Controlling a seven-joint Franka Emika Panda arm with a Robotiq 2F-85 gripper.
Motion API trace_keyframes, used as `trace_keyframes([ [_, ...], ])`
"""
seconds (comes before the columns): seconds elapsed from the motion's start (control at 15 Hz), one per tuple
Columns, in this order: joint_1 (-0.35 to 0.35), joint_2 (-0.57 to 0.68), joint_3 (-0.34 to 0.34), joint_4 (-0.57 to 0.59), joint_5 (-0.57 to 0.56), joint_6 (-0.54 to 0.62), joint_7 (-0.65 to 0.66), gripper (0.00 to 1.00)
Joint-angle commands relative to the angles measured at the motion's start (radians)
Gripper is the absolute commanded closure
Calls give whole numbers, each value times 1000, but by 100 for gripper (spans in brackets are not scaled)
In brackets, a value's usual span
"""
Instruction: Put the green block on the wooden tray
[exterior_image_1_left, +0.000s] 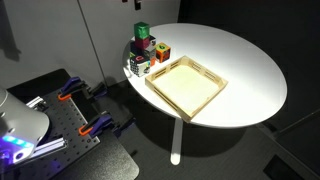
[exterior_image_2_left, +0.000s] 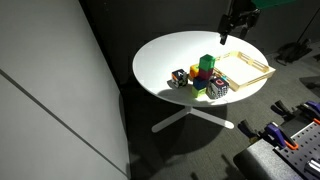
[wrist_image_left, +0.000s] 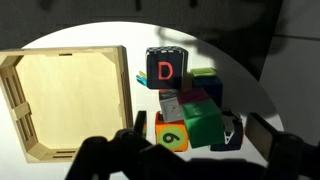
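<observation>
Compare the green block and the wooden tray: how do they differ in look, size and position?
Colour: the green block is bright green; the wooden tray is pale wood.
Size: the block is a small cube; the tray is a shallow rimmed square, several times wider.
Position: the block sits atop other blocks; the tray lies flat on the table.
Both are carried by that same white round table.

A round white table, carried on a single white pedestal, is shown in both exterior views. A shallow wooden tray is laid flat on its top, close to one edge. Just beside the tray, toy blocks are gathered in a tight cluster, some stacked on others.
</observation>
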Motion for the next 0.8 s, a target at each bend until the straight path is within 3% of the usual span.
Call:
trace_keyframes([
  [0.0,2,74,-6,57,-49,3,0,0],
  [0.73,46,191,-2,117,-154,56,67,0],
])
